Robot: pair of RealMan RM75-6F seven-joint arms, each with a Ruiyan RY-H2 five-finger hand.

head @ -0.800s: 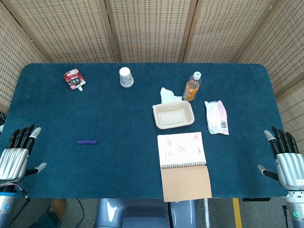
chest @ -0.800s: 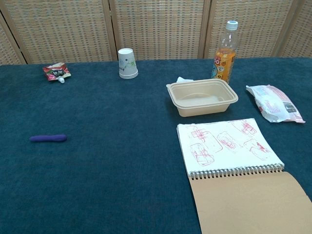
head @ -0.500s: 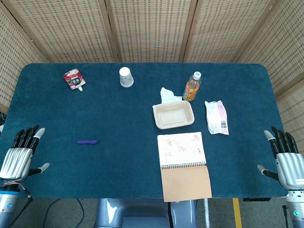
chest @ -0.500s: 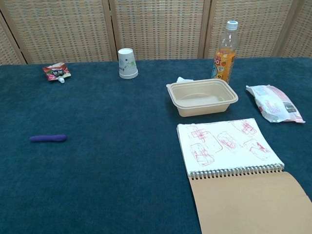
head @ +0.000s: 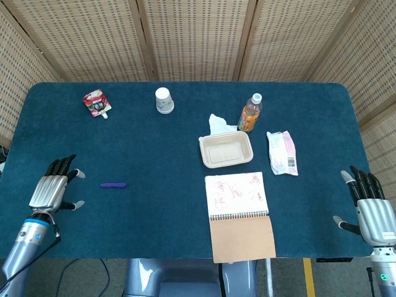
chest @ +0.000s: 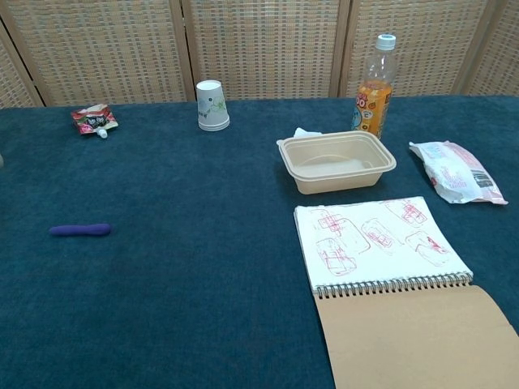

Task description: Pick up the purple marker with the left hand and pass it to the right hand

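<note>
The purple marker lies flat on the blue table, left of centre; the chest view shows the purple marker at its left side. My left hand hovers over the table's left part, a short way left of the marker, fingers spread and holding nothing. My right hand is at the table's front right corner, fingers apart and empty. Neither hand shows clearly in the chest view.
An open spiral notebook lies front centre-right. Behind it sit a beige food tray, a tissue, an orange drink bottle and a white snack packet. A paper cup and a red pouch are at the back left.
My left hand has moved in from the table's left edge toward the marker. The right hand shifted only slightly. The marker has not moved.
</note>
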